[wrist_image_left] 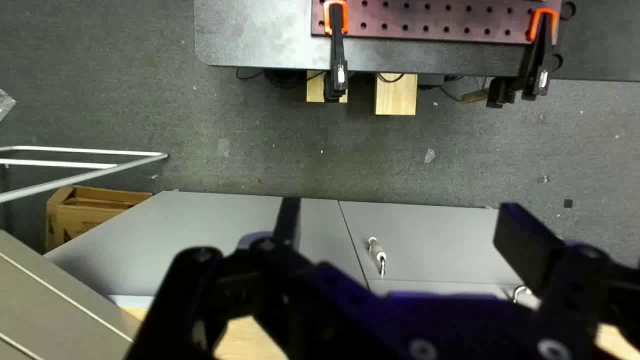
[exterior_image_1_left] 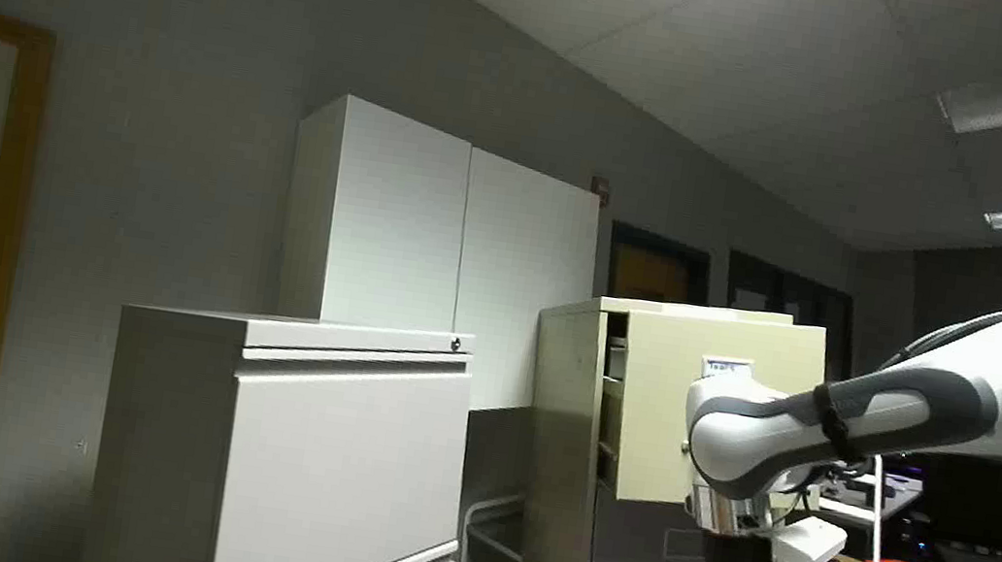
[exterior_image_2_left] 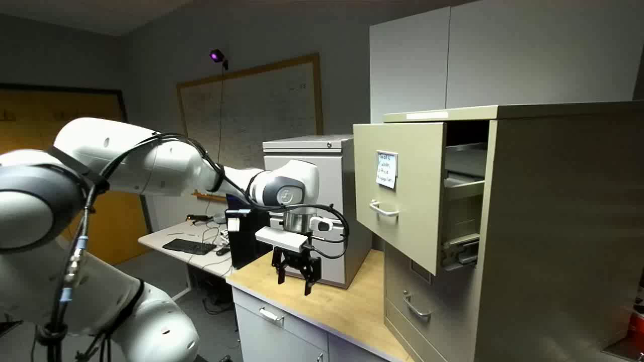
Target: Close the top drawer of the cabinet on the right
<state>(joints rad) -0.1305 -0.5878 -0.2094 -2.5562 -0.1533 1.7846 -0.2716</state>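
Note:
The cabinet (exterior_image_2_left: 553, 226) is cream-beige metal and also stands in an exterior view (exterior_image_1_left: 550, 504). Its top drawer (exterior_image_2_left: 420, 221) is pulled out, with a dark gap and the drawer's inside showing between front and body. The drawer front carries a paper label and a silver handle. The drawer also sticks out in an exterior view (exterior_image_1_left: 659, 411), partly behind the arm. My gripper (exterior_image_2_left: 295, 285) points down, open and empty, over the counter's front edge, lower than the drawer front, to its left there and apart from it. Its spread fingers show in the wrist view (wrist_image_left: 400, 232).
A grey-white lateral cabinet (exterior_image_1_left: 345, 485) stands on a wooden counter (exterior_image_2_left: 347, 306) beside the beige cabinet. Grey base cupboards (wrist_image_left: 430, 235) with handles lie under the counter. A white wall cupboard (exterior_image_1_left: 521, 274) hangs behind. A white metal rail (wrist_image_left: 85, 175) and a black table edge (wrist_image_left: 270, 50) show in the wrist view.

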